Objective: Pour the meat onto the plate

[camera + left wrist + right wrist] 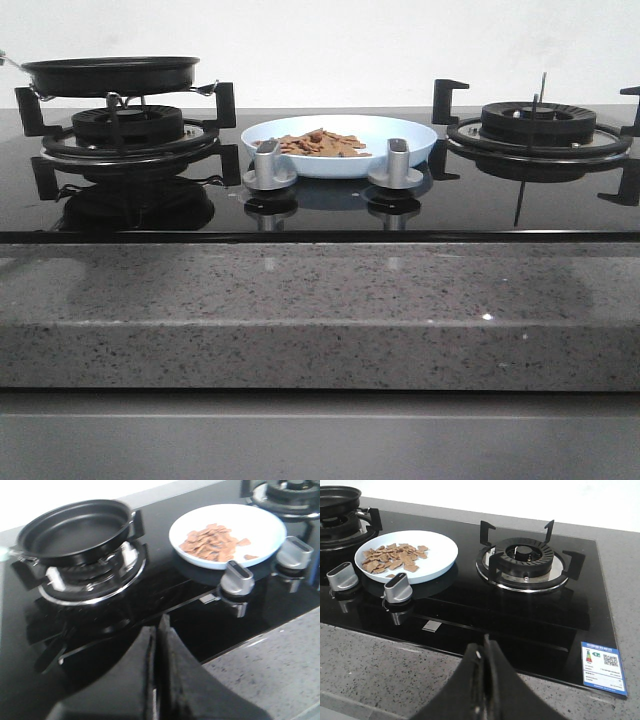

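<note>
Front cam: I see no arms, and pan handle [8,60] is cut off at left edge. Knobs [269,166] hide plate's [420,140] front rim. Left wrist pic is blurry; right burner [290,492] cropped at top.

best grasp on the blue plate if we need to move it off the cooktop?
Pinch the upturned rim of the plate on the bare side toward the right burner: the meat is heaped toward the other half. Come in from the right, low, one finger under the rim. The knobs block the front edge, so avoid that side.
</note>
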Controlling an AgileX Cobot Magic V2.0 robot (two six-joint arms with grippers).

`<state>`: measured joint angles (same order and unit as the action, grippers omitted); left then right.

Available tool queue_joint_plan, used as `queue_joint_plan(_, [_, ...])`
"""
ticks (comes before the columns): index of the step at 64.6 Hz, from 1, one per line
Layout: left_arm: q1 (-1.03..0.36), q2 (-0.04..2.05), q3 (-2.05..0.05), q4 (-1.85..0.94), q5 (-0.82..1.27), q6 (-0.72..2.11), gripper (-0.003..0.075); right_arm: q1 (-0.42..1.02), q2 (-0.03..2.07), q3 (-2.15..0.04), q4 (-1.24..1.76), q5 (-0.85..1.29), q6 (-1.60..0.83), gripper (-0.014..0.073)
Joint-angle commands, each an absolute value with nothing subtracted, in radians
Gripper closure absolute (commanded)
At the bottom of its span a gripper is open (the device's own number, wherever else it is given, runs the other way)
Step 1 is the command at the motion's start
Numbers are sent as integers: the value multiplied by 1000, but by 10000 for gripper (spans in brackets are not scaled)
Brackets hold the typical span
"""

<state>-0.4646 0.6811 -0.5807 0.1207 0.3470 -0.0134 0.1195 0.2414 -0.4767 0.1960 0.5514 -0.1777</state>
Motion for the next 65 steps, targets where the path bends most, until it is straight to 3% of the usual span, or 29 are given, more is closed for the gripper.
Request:
queue_joint_plan(1, [-473,670,-603,72,222,34,741,118,249,-504,200,468,-187,657])
queue_joint_plan(15, [-403,492,-447,34,111,34,741,118,249,-504,200,468,-187,657])
queue_joint_plan(31, [-111,119,-192,-22,117,34,741,118,249,-504,200,468,-187,657])
queue_joint_plan(40, [-12,-25,-99,-46,140,34,741,118,249,-504,200,468,-187,657])
queue_joint_plan(65, [12,-19,9,-88,83,34,741,118,249,-504,200,471,-187,657])
